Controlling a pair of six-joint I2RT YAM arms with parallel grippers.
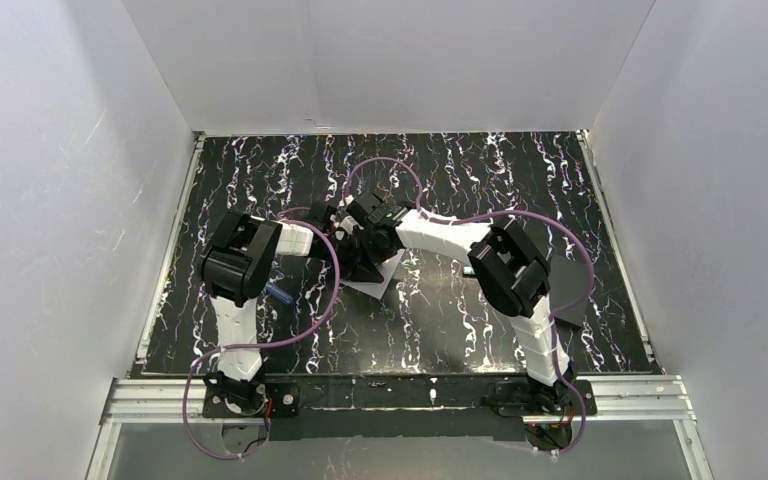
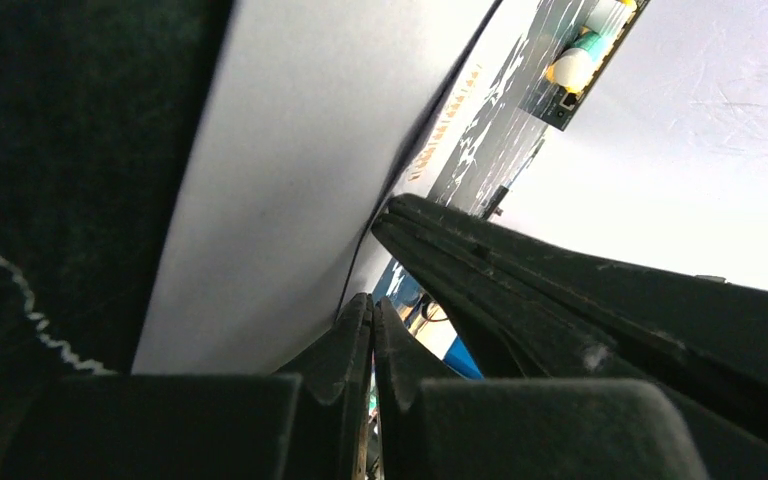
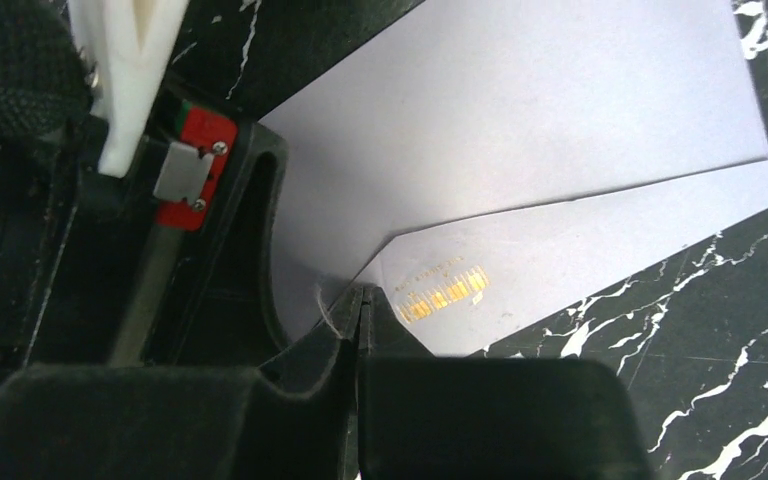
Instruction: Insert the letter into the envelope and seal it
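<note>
The pale lavender-grey envelope (image 3: 520, 110) lies on the black marbled table (image 1: 460, 170), its flap line running across it above a small gold print (image 3: 442, 292). In the top view only a corner of the envelope (image 1: 388, 275) shows beneath the two wrists. My right gripper (image 3: 358, 298) is shut, its tips resting on the envelope at the flap's edge. My left gripper (image 2: 372, 306) is shut too, with its tips against the envelope's sheet (image 2: 290, 170), which fills the space to their left. Both grippers meet over the envelope (image 1: 360, 238). The letter is hidden.
White walls enclose the table on three sides. A small blue item (image 1: 280, 292) lies by the left arm. Purple cables (image 1: 325, 300) loop over the table around both arms. A metal rail (image 1: 400, 390) runs along the near edge.
</note>
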